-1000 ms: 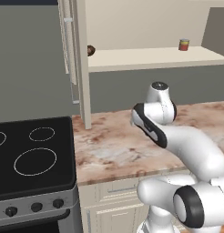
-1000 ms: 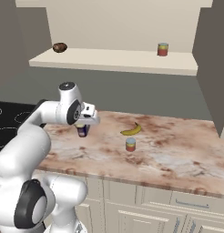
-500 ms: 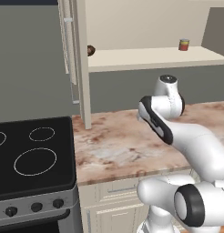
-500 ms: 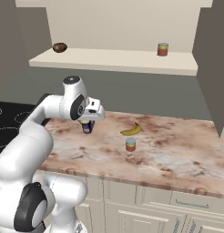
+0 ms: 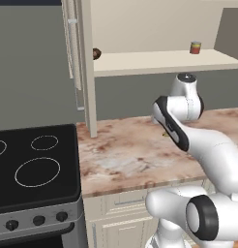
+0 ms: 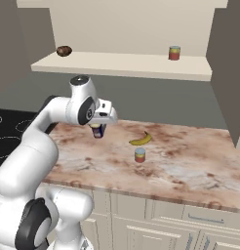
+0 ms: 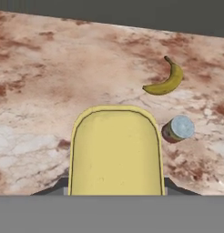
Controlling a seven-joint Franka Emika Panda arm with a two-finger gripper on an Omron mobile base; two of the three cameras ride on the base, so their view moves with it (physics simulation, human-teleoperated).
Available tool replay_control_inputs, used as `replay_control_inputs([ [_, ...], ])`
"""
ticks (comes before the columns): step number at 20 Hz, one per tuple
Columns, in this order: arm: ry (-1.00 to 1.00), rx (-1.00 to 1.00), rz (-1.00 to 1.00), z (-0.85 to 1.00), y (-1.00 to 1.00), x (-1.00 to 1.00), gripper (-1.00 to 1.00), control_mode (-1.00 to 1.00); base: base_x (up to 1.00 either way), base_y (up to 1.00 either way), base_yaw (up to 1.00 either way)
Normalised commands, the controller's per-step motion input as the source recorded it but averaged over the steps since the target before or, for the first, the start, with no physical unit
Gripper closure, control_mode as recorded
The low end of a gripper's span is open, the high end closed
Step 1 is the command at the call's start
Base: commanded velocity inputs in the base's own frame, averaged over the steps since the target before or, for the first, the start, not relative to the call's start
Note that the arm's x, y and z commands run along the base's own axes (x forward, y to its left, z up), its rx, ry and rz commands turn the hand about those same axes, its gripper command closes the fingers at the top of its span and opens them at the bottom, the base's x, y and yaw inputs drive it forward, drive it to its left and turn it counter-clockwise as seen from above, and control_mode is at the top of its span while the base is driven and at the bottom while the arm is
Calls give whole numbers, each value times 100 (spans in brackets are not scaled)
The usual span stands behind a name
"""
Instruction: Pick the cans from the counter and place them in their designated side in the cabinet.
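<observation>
In the left base view the white arm's own elbow and forearm cover the gripper and whatever it carries. In the hand view the gripper's dark fingers show on both sides of the held can: a smooth rounded yellow face (image 7: 114, 152) takes up the lower middle, cut off at the bottom. The right base view also gives the grip, though small: the two-finger gripper (image 6: 97, 130) is closed on the dark blue boxy can with a yellow top (image 6: 97, 131), which hangs below the hand, lifted clear of the mottled pink-brown and white marble counter (image 6: 190, 166). The fingers themselves are too small to make out there.

The arm rises from the base, bends sharply at the elbow and reaches forward at about mid-height, between the counter and the shelf, with the hand pointing down.

The shorter red-orange can with a pale blue top (image 6: 140, 155) stands upright on the counter, just beside the curved yellow banana (image 6: 141, 139) and on its nearer side; the two are apart. In the hand view this can (image 7: 177, 129) shows its round pale lid below the banana (image 7: 165, 82).

The cream-beige wall cabinet (image 6: 122, 64) has a wide plain shelf. On it, toward the right, stands a red can with a yellowish label (image 6: 174, 52); at the far left lies a small dark brown rounded thing (image 6: 64, 50), too small to identify. The matte black stove top with white rings (image 5: 36, 164) adjoins the counter's left end.
</observation>
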Motion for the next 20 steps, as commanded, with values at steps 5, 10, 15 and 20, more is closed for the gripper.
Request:
replay_control_inputs([
  [5,-8,-2,0,26,-20,-1,100,-100,0,0,0],
  [10,-10,-1,0,27,-22,-5,100,-100,0,0,0],
  [15,-8,-1,0,27,-23,-10,100,-100,0,0,0],
  [20,-3,-1,0,23,-23,-18,100,-100,0,0,0],
])
